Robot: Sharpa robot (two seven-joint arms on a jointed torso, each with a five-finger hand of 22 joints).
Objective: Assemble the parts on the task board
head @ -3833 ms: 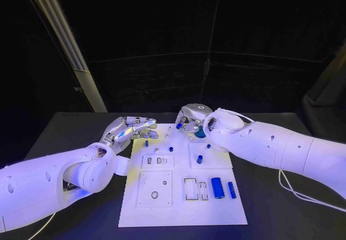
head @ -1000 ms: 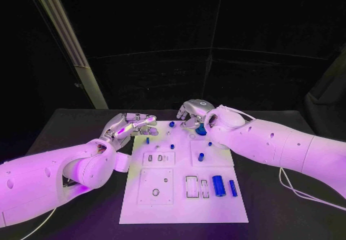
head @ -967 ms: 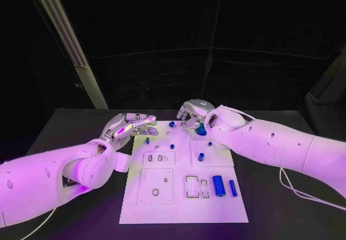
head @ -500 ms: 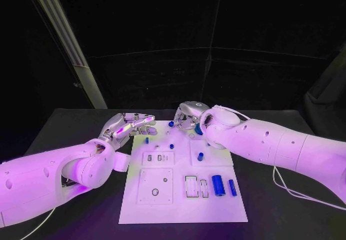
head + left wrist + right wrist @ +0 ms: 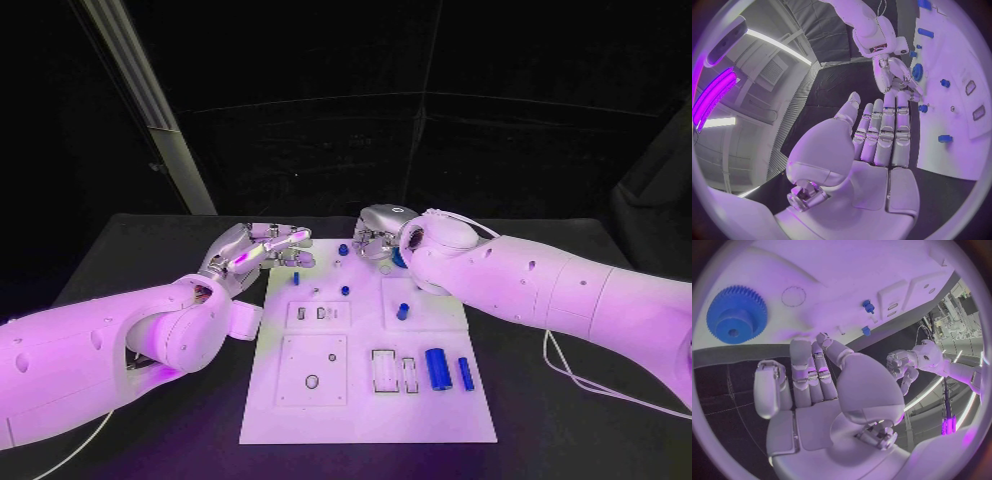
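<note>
White board: we see the task board [image 5: 361, 400] lying flat in the middle of the black table [image 5: 130, 250], its long side running near to far.
Left hand: our left hand [image 5: 260, 250] hovers at the board's far left corner, fingers straight and apart, holding nothing.
Right hand: our right hand [image 5: 378, 236] sits over the far edge, fingers curled; we cannot tell whether it grasps anything.
Gear: a blue gear [image 5: 736, 315] lies on the board beside the right hand.
Cylinders: two blue cylinders [image 5: 438, 369] lie near right.
Pegs: small blue pegs [image 5: 345, 290] stand mid-board.
</note>
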